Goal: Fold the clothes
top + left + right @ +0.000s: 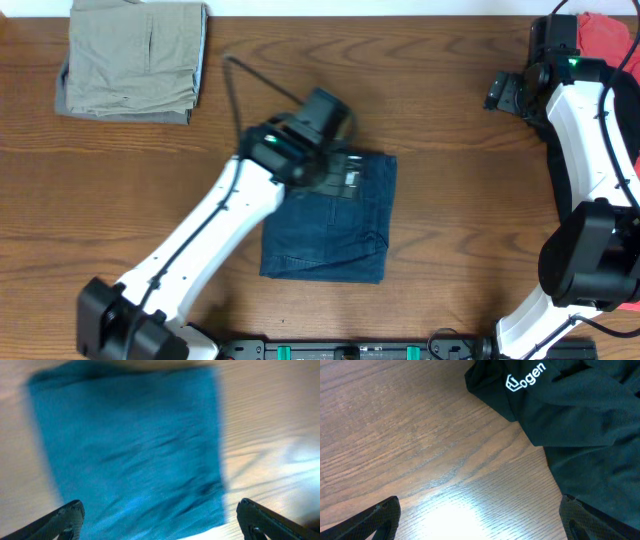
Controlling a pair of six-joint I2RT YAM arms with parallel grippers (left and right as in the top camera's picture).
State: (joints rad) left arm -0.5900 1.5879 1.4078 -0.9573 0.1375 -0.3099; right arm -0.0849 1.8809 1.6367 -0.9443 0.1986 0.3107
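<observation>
Folded blue jeans (335, 225) lie at the table's middle; in the left wrist view they (130, 450) fill the blurred frame. My left gripper (345, 175) hangs over the jeans' top edge, open and empty, its fingertips (160, 520) wide apart. My right gripper (500, 92) is at the far right near the back, open and empty over bare wood (480, 520). A dark garment with a white logo (580, 415) lies just beyond it. A red garment (607, 38) sits at the back right corner.
A folded khaki garment (135, 58) lies at the back left. The wooden table (120, 190) shows bare wood left and right of the jeans. My left arm (200, 250) crosses the front left diagonally.
</observation>
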